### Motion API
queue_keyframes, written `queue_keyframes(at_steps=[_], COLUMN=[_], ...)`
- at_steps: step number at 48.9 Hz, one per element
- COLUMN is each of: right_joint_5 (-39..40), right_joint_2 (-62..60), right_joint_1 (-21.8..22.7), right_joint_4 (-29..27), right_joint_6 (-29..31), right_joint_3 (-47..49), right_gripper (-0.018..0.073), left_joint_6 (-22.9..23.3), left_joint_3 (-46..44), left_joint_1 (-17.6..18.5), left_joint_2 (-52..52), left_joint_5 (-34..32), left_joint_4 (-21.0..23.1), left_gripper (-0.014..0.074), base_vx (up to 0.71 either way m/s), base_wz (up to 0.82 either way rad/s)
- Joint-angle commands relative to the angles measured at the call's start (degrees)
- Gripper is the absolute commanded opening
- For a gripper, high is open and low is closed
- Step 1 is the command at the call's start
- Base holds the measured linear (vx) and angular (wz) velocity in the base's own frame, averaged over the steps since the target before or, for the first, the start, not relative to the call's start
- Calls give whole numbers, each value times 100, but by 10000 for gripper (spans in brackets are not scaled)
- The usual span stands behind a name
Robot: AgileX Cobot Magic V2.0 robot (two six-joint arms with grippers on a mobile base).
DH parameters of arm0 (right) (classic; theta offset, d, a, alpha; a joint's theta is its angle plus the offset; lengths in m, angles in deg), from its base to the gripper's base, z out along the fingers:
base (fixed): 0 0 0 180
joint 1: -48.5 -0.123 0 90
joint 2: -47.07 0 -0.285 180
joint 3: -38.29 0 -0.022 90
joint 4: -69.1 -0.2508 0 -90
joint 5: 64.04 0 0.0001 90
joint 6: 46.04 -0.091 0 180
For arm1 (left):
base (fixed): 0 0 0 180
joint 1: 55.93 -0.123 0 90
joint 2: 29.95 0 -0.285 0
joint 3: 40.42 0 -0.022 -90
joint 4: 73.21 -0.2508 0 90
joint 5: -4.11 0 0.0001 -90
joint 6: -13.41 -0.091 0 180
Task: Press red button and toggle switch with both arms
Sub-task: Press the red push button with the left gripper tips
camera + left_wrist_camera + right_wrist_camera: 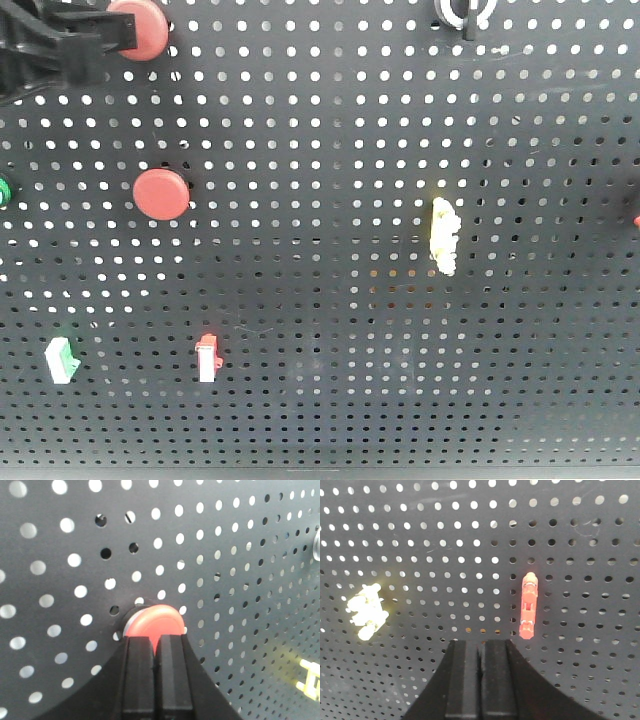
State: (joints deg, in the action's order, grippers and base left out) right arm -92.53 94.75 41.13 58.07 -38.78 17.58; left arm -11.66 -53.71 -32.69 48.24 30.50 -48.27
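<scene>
A dark perforated panel point(330, 120) fills the scene, light showing through many of its holes. Left of centre sits a bright red round button point(161, 193), and at the far left edge a green button point(4, 190) is cut off by the frame. Lower down are two small white switches well apart, a green-topped switch point(61, 360) and a red-topped switch point(207, 358). To the right stands a pale yellow upright tab point(444, 236). Further right is an orange-red upright tab point(528, 605).
</scene>
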Motion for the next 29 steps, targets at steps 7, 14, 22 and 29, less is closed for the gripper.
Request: queue_keyframes(at_steps=[7,14,22,29], right_joint_5=[500,496,404,278], right_joint_2=[33,33,33,33], right_joint_1=[20,20,20,20], right_joint_4=[21,21,21,-402], right_joint_6=[3,3,3,59], right_joint_3=[191,191,191,191], right_gripper=[-3,-3,-3,-3], left_joint_6=[68,61,26,21], left_joint_3=[-189,-189,-189,31], left_joint_1=[16,16,16,16], left_joint_2=[263,240,-193,-758], left_joint_5=[-667,-662,-403,11], left_joint_4=[176,176,152,132], left_gripper=[2,2,2,2], base_vx=[0,0,0,0], base_wz=[0,1,2,0])
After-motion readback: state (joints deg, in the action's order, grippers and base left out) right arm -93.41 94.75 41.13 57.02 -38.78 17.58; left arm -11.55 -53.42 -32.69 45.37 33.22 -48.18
